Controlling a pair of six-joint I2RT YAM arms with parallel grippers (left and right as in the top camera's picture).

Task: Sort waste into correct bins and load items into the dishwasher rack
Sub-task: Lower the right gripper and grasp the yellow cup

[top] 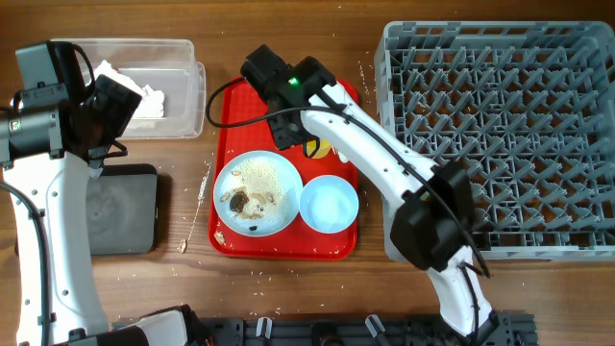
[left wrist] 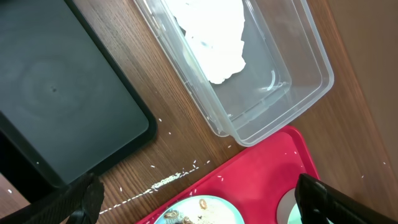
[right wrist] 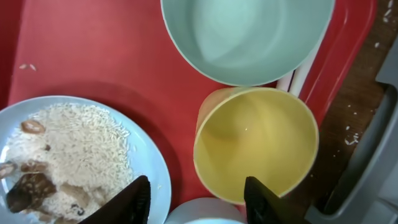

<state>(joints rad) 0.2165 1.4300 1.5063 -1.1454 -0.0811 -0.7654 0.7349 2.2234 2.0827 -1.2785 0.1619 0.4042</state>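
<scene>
The clear box (top: 183, 91) holds white napkins (top: 144, 96), also in the left wrist view (left wrist: 214, 37). The black tray (top: 125, 207) lies below it. My left gripper (top: 101, 144) hangs open and empty between them (left wrist: 199, 205). The blue plate (top: 257, 192) with rice and brown scraps and one bowl (top: 330, 204) sit on the red tray. My right gripper (top: 293, 135) is open (right wrist: 199, 202) just above the yellow cup (right wrist: 255, 143), touching nothing. A second bowl (right wrist: 245, 37) lies beyond the cup. A white spoon handle (right wrist: 300, 73) shows between them. The red wrapper is out of view.
The grey dishwasher rack (top: 500, 135) stands to the right of the red serving tray (top: 231, 125), with no items in it. Rice crumbs (top: 204, 187) lie on the wood left of the red tray, also in the left wrist view (left wrist: 168, 180).
</scene>
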